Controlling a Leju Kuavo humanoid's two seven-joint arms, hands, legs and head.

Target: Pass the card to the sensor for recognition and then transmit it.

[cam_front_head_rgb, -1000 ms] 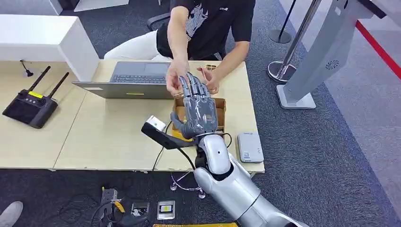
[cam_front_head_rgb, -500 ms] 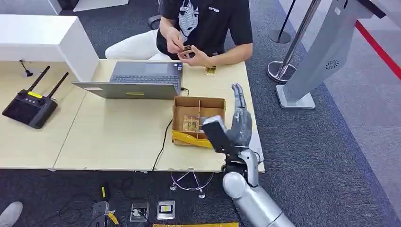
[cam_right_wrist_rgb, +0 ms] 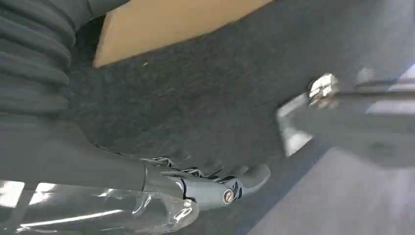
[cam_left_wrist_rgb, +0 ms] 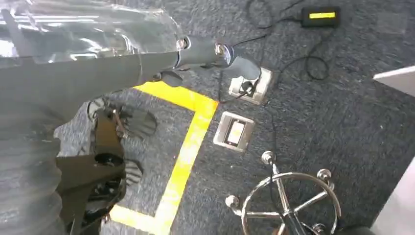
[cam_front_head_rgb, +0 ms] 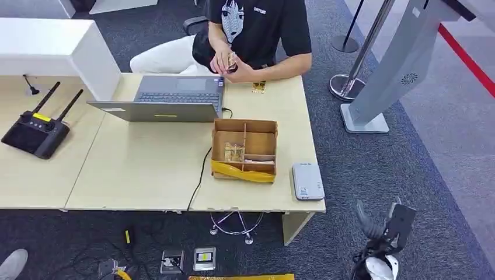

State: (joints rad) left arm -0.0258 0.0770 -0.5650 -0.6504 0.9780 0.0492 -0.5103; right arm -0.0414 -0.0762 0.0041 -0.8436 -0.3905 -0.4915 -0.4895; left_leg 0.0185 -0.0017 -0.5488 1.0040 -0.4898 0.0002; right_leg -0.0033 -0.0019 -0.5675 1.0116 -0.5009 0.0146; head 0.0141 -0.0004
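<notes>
A person seated behind the table holds a small card (cam_front_head_rgb: 232, 60) in both hands near the chest. A second card (cam_front_head_rgb: 259, 87) lies on the table in front of that person. The grey-white sensor (cam_front_head_rgb: 307, 181) lies flat at the table's front right corner. My right hand (cam_front_head_rgb: 373, 223) hangs low beside the table over the carpet, fingers apart and holding nothing; in the right wrist view the right hand (cam_right_wrist_rgb: 195, 183) is bare. My left hand (cam_left_wrist_rgb: 147, 68) hangs over the floor, fingers stretched out and holding nothing.
A partitioned cardboard box (cam_front_head_rgb: 245, 149) with several cards stands left of the sensor. An open laptop (cam_front_head_rgb: 160, 99) sits behind it and a black remote (cam_front_head_rgb: 36, 133) lies far left. A grey kiosk stand (cam_front_head_rgb: 379, 87) rises at the right. Floor sockets (cam_left_wrist_rgb: 236, 132) and a chair base (cam_left_wrist_rgb: 288, 203) lie below.
My right hand was up over the box, level with the person's hands; it has drawn back to the right and dropped beside the table. The person now holds the card.
</notes>
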